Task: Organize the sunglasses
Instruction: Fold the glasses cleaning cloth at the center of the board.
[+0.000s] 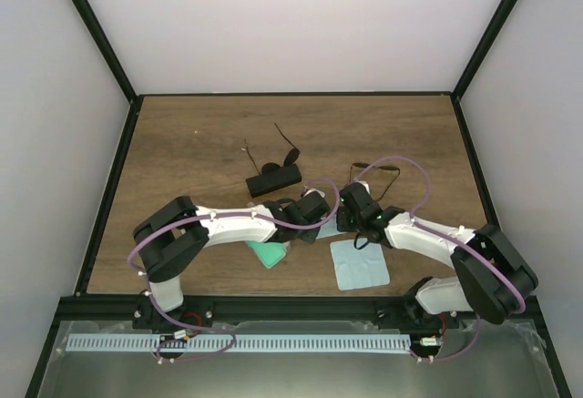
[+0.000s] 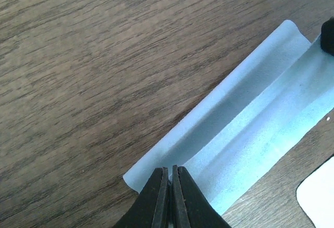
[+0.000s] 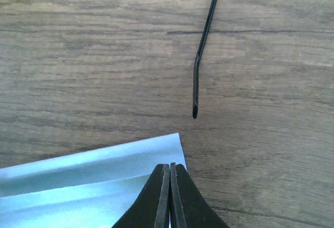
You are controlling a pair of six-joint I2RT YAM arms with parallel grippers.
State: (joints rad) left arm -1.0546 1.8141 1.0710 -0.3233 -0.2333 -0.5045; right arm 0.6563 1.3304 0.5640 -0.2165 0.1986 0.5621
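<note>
Two robot arms meet over a wooden counter point(image 1: 182, 161), just in front and to the right of a black case point(image 1: 273, 179). The left tool point(image 2: 170, 169) has its fingers pressed together at the edge of a rolled light blue cloth point(image 2: 250, 129). The right tool point(image 3: 170, 165) is likewise closed at a cloth corner point(image 3: 94, 181). Whether either nips the fabric cannot be told. One pair of sunglasses point(image 1: 290, 156) lies just behind the case, its arms reaching away from it. A second pair point(image 1: 381, 172) lies to the case's right, partly hidden by the right arm, and a slender temple tip point(image 3: 195, 82) rests just beyond the right tool. A flat cloth point(image 1: 358, 263) lies well in front and right of the case.
</note>
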